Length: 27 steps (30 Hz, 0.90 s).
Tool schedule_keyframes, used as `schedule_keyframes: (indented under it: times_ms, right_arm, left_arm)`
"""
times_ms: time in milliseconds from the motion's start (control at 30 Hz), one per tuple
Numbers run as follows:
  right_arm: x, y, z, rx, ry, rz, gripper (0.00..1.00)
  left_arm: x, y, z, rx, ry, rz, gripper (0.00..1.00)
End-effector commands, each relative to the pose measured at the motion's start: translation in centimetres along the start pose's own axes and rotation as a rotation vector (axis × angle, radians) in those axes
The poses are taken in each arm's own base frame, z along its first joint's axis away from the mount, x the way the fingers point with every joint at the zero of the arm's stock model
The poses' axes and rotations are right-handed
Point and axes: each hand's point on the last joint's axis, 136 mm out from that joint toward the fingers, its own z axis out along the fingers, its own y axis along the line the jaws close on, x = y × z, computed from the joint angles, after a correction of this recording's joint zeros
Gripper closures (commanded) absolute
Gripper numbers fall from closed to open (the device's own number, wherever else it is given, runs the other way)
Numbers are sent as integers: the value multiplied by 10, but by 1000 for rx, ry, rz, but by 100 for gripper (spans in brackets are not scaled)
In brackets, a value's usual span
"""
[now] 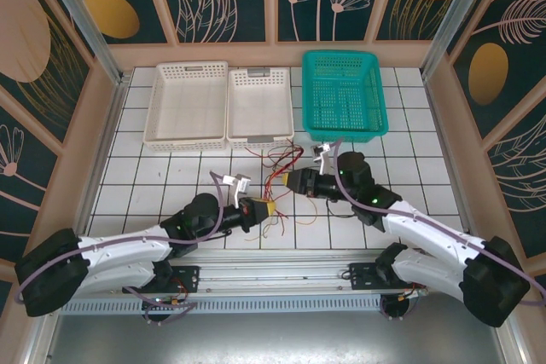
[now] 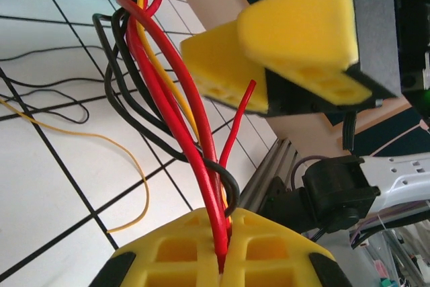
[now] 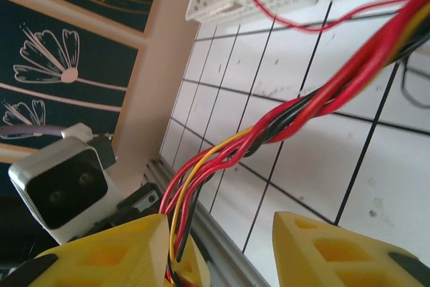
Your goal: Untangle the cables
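At the back left of the white-tiled bench (image 1: 409, 202) two white baskets (image 1: 188, 67) sit side by side, touching, well behind the arms. In front of them the left gripper (image 1: 258, 210) has its yellow fingers (image 2: 269, 253) pressed together, pinching the cables (image 1: 279, 178) at one end. From that pinch a twisted bundle of red, black and yellow strands rises off the bench toward the far side. One short red end (image 2: 242, 112) sticks out free of the bundle. Loose strands trail over the tiles around the bundle: a yellow wire (image 2: 138, 179) curls on the bench to its right, and thin black loops (image 2: 57, 95) lie past it. Just right of the bundle, the right gripper (image 3: 220, 223) has its fingers spread with a wide gap between them. The bundle runs close along the inner edge of one finger, and whether it touches cannot be told. Nothing is clamped there. Behind the right gripper, at the back, stands the teal basket (image 1: 341, 55), close beside the white ones. A metal rail (image 1: 281, 263) runs along the near edge.
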Motion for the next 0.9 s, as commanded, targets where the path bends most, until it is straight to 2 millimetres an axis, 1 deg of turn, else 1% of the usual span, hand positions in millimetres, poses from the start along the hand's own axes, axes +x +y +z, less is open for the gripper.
schedule_keyframes:
  times_ms: [0,67,133,333,467,533,600,633,733,867]
  right_arm:
    - [-5,22,6,-103,-24,-29,56]
    - [-5,26,9,-119,-21,-44,56]
    - [-8,25,9,-104,-38,-52,56]
    - [-14,7,12,-27,-84,-39,66]
    - [-19,-11,16,71,-105,-16,76]
    - [-20,-15,17,91,-104,-7,79]
    - [-21,-13,18,80,-103,0,78]
    - [-21,-12,19,77,-101,2,75]
    - [-21,-14,20,83,-100,7,68]
    - [-18,-15,23,83,-77,14,65]
  left_arm:
    - [-11,-26,5,106,-19,7,100]
    - [-10,-27,7,114,-10,5,100]
    - [-10,-28,8,119,-5,6,100]
    - [-6,-33,9,149,21,6,100]
    - [-2,-36,10,164,41,7,100]
    - [-3,-36,10,168,42,10,100]
    - [-1,-36,10,169,50,12,100]
    - [-1,-37,10,169,54,16,100]
    - [0,-38,10,171,62,23,100]
    - [0,-36,7,156,59,42,100]
